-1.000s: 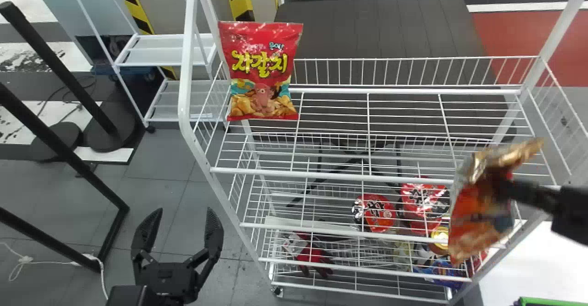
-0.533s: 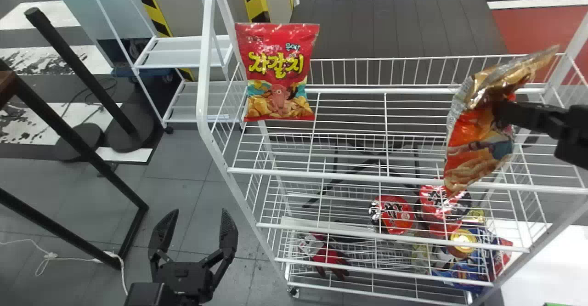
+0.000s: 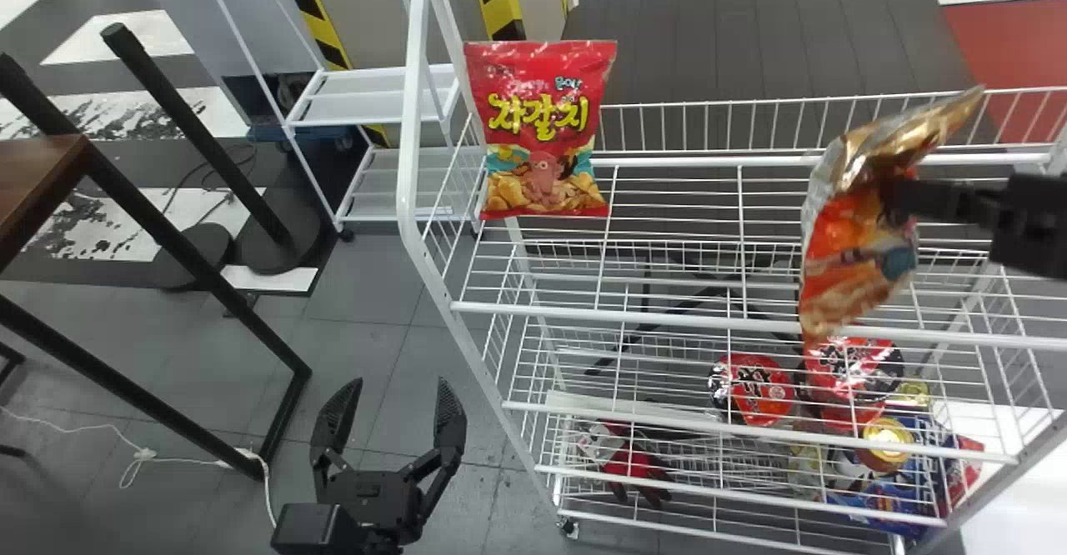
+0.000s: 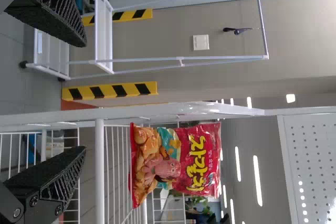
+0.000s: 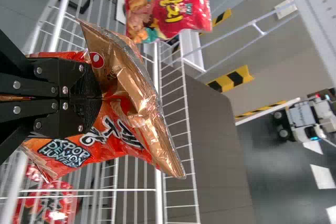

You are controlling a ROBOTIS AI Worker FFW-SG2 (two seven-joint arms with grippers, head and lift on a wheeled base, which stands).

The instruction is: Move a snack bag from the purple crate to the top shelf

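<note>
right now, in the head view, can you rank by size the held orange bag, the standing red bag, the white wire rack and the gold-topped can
1. White wire rack
2. Standing red bag and held orange bag: too alike to rank; nearness may mislead
3. Gold-topped can

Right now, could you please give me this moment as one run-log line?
right gripper: shut on orange snack bag, not yet placed | left gripper: open, empty | red snack bag: upright, left end of top shelf
</note>
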